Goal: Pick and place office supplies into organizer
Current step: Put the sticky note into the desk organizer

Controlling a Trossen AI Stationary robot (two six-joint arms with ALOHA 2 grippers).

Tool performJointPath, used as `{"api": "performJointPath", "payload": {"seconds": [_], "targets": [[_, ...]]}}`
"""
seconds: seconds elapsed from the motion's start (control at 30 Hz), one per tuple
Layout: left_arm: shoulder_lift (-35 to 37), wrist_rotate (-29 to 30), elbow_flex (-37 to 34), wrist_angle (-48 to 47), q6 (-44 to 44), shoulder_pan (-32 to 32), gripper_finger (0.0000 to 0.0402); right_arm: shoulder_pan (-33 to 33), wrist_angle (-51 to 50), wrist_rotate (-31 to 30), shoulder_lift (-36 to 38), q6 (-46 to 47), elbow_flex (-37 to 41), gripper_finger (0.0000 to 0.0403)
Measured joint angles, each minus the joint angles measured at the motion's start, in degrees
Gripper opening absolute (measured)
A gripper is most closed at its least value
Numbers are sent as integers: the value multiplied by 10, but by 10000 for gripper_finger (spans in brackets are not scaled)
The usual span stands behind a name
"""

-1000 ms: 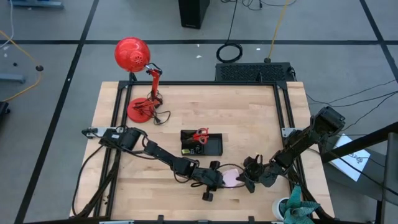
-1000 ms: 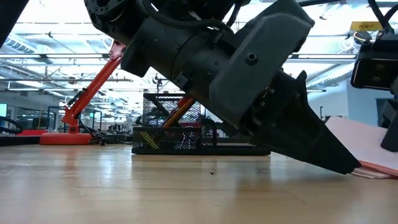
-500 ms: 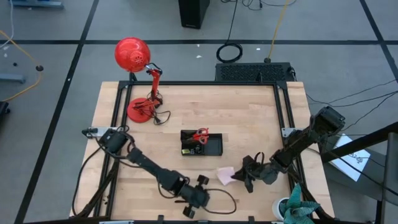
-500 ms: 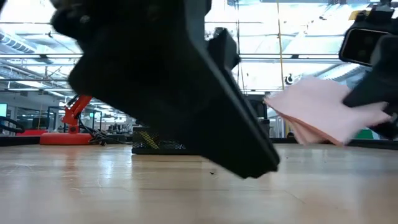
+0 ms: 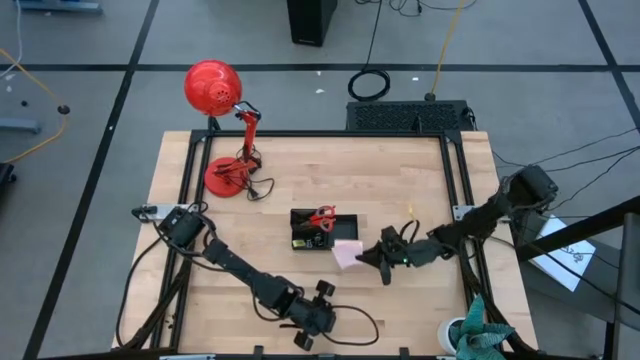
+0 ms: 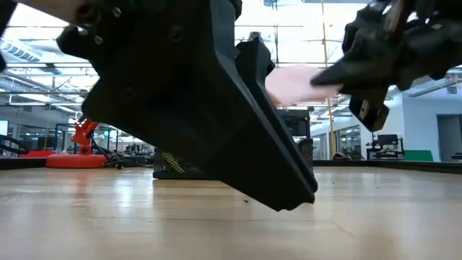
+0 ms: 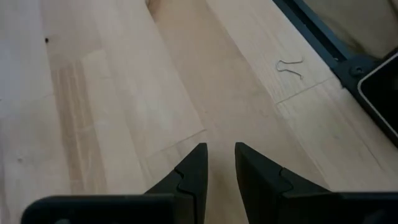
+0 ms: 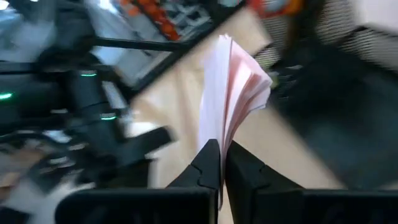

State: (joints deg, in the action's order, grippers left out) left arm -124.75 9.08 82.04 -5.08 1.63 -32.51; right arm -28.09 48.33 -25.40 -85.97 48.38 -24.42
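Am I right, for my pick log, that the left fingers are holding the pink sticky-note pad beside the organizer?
Not quite: the right gripper holds the pink sticky-note pad beside the organizer, as the high view shows. The left gripper holds nothing.

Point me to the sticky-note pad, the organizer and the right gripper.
sticky-note pad (image 5: 347,254), high view, its pink top sheet.
organizer (image 5: 344,234), high view, its bare right compartment.
right gripper (image 5: 364,257), high view, fingertips pinching the pad's edge.

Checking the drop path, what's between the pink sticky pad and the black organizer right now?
Nothing: in the high view the sticky pad, held by the right tool, hangs at the organizer edge.
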Motion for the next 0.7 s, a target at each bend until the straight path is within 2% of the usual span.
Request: {"api": "performJointPath", "payload": {"seconds": [0.23, 0.4, 0.7], "targets": [[0, 0, 0, -9, 4, -2, 88, 62, -185, 0, 95, 1, 0, 3], [0, 0, 0, -12, 4, -2, 88, 94, -192, 10, 126, 12, 0, 3], [0, 0, 0, -12, 1, 0, 88, 137, -197, 46, 107, 30, -4, 3]]}}
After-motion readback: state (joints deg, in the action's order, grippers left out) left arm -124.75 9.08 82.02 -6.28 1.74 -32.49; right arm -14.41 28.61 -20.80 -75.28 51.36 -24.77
